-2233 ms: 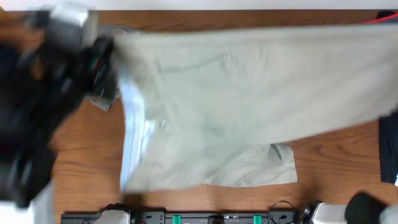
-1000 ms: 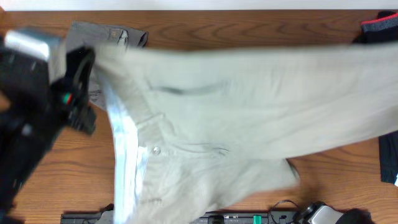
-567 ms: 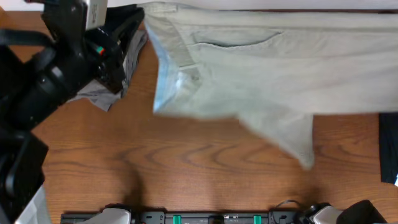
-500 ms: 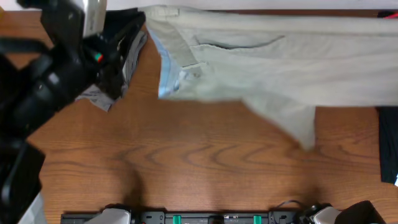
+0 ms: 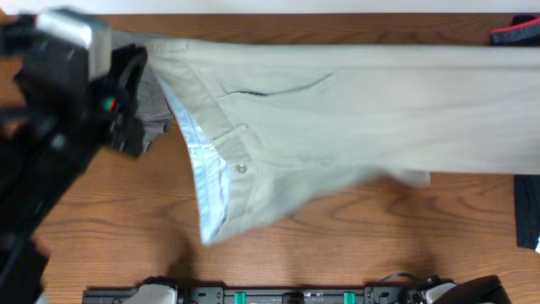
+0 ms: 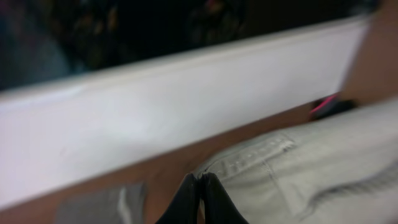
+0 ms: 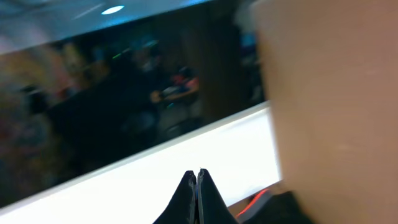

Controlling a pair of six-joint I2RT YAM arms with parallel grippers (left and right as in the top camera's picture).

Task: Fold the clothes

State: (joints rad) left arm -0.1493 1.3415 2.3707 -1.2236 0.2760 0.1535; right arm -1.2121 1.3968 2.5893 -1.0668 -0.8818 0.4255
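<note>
Now we see khaki-green trousers (image 5: pixel 363 110) stretched wide across far half of table (image 5: pixel 321 253). Waistband at left, light-blue lining turned out; legs run off right edge. Left gripper (image 6: pixel 200 186) clenched on top waistband corner, fingertips pressed together at cloth edge. Grey shorts (image 5: pixel 157 114) poke out at trousers' left edge, near left gripper. Right gripper (image 7: pixel 197 182) clenched too, outside overhead view; we cannot tell whether it pinches cloth. 1 blurred tan mass fills right side of its view.

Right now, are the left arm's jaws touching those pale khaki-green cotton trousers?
Touching. The left wrist view shows the left gripper, jaws pinched shut, with the waistband corner of the khaki trousers running straight into its tips.
</note>
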